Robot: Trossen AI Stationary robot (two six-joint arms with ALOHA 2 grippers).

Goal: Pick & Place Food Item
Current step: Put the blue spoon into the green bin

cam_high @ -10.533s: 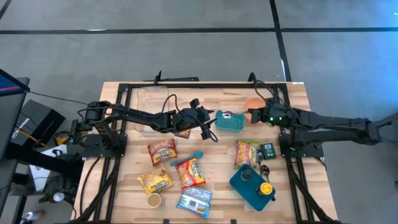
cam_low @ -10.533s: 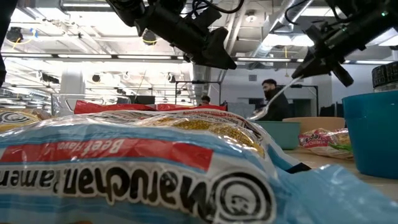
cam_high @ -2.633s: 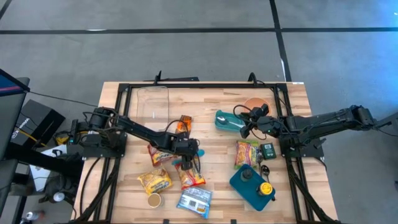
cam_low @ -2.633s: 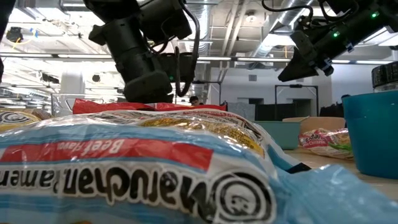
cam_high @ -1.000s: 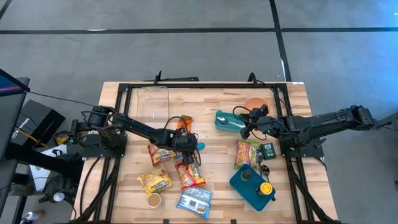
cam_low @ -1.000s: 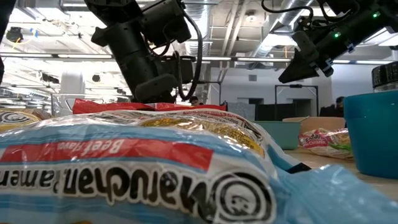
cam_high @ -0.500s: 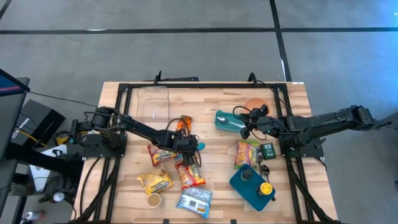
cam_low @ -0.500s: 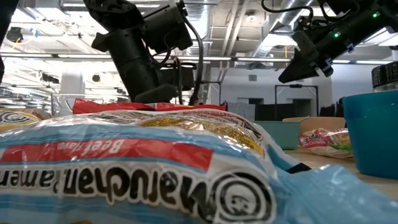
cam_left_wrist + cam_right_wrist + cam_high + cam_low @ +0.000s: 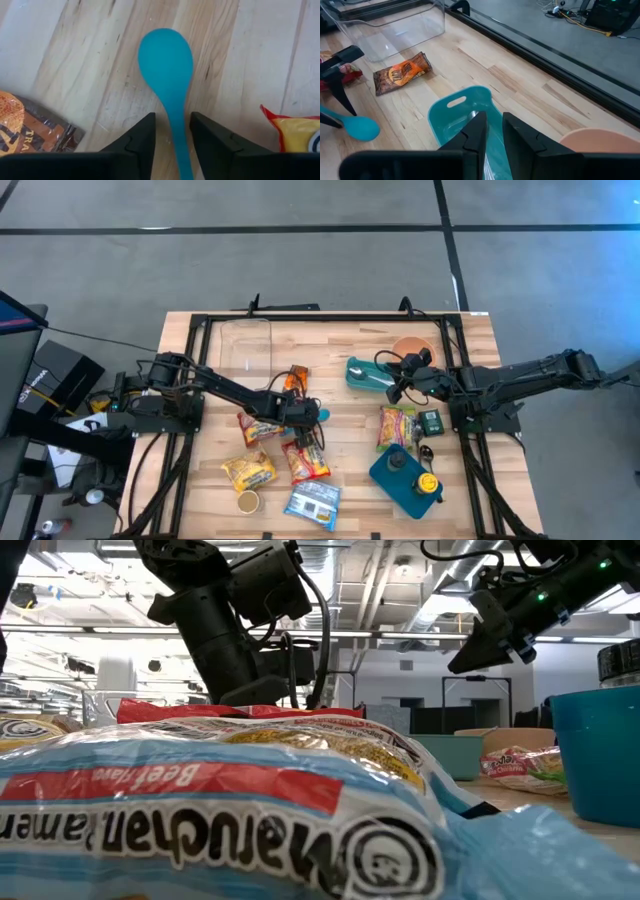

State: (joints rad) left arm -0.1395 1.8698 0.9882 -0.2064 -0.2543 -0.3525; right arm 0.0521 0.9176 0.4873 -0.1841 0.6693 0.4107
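Two dark fingers (image 9: pixel 137 142) of the left gripper (image 9: pixel 306 423) straddle the handle of a blue spoon (image 9: pixel 169 75), one on each side, very close to it, though I cannot tell whether they are pinching it yet. The spoon's bowl lies flat on the wooden table (image 9: pixel 340 340) just ahead of the fingertips. To one side of this gripper sits a brown snack packet (image 9: pixel 30 127); to the other, the corner of a red-and-yellow noodle packet (image 9: pixel 297 135).

Farther off, the right gripper (image 9: pixel 393 387) hovers over a teal container (image 9: pixel 462 112), its fingers (image 9: pixel 475 132) drawn close together with nothing between them. Beyond it lies the same brown snack packet, and a clear plastic bin (image 9: pixel 390 25) stands farther on. A peach bowl (image 9: pixel 595 142) sits just beside this gripper.
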